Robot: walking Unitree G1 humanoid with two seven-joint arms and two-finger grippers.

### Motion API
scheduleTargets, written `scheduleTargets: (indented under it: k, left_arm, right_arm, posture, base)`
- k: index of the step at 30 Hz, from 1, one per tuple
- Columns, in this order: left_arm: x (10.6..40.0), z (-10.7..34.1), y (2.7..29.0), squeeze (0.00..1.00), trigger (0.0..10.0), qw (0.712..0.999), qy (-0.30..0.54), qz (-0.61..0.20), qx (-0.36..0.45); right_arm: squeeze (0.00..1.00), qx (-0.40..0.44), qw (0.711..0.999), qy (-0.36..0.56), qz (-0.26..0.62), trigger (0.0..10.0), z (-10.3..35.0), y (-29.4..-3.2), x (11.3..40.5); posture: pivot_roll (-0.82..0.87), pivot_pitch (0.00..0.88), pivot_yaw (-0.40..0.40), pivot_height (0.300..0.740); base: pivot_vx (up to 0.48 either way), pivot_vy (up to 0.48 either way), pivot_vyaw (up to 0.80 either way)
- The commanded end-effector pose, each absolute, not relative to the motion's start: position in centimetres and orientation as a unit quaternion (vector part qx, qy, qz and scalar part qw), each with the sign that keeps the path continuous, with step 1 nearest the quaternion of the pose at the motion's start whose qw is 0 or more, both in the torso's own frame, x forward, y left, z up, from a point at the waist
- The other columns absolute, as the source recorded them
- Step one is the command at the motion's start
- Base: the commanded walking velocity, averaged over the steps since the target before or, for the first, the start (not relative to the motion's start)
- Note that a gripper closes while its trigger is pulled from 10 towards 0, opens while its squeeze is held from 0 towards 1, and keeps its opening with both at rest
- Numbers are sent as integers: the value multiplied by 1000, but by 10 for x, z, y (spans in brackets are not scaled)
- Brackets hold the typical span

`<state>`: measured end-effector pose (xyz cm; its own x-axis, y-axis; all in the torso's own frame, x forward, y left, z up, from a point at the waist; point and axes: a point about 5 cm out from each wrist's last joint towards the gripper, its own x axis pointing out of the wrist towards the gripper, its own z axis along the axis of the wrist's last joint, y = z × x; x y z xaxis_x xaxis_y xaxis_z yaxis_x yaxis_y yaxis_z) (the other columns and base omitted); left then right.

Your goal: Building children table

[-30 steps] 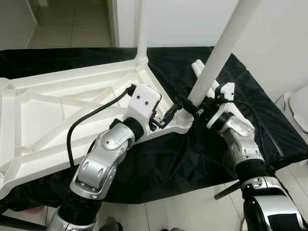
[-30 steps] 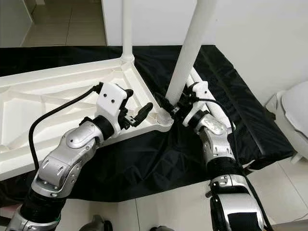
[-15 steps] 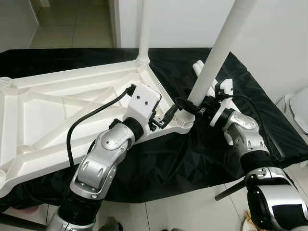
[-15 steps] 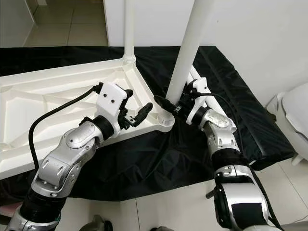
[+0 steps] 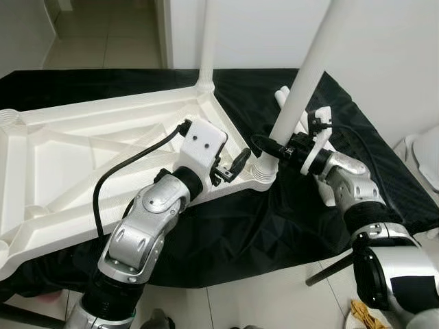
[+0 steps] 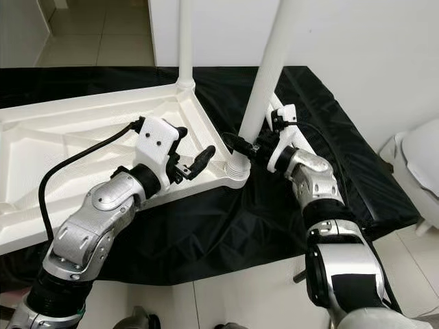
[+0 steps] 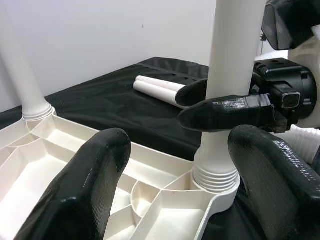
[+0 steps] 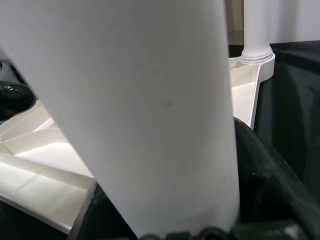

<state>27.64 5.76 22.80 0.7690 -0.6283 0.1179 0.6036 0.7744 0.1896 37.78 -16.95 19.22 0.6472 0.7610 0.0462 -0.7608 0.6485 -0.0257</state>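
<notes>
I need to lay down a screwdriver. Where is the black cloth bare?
Bare black cloth lies in front of the tabletop, between both arms. Crowded: the corner where the right pincer grips the leg, and by the spare legs.

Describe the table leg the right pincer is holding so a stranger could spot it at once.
Find the upturned white tabletop on the black cloth. At its near right corner, a white leg rises from the socket, gripped low down by the right pincer. Unlike the leg at the far corner, it tilts, and unlike the spare legs, it isn't lying flat.
</notes>
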Motion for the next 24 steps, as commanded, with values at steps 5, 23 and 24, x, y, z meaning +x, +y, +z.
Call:
scheduleTargets:
  k: [5,23,24]
  left_arm:
    - [273,233,55,0,10000,935,-96,-334,75]
    - [273,231,55,0,10000,935,-94,-333,74]
    - [274,231,55,0,10000,935,-94,-334,74]
  right_arm:
    - [0,48,917,112,381,10000,130,-176,366]
    - [0,17,969,27,245,10000,138,-161,373]
    - [0,21,973,12,231,10000,142,-154,374]
  posture:
    - [35,124,-26,740]
    - [29,121,-35,740]
    - [29,119,-35,740]
  base:
    - [0,0,0]
    - [0,0,0]
    - [0,0,0]
